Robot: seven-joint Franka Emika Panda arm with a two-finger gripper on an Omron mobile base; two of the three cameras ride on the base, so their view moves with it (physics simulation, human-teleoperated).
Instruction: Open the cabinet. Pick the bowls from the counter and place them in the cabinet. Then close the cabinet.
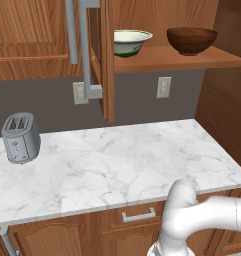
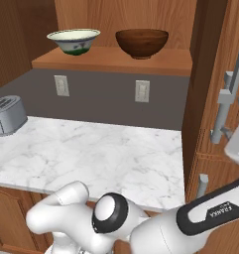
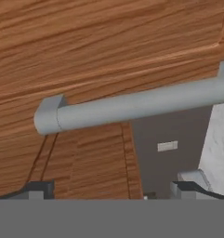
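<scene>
The cabinet (image 1: 108, 60) stands open, both doors swung wide. Below it the marble counter (image 1: 117, 160) carries a toaster (image 1: 20, 137) at its left end. On the shelf (image 2: 116, 60), the cream bowl (image 2: 74, 40) sits near the left end, the dark brown bowl (image 2: 142, 42) beside it, apart. Gripper (image 3: 108, 188) spread wide, close before a door's grey bar handle (image 3: 132, 107), holding nothing.

White arm (image 2: 155, 233), dark joints (FRANKA lettering).
</scene>
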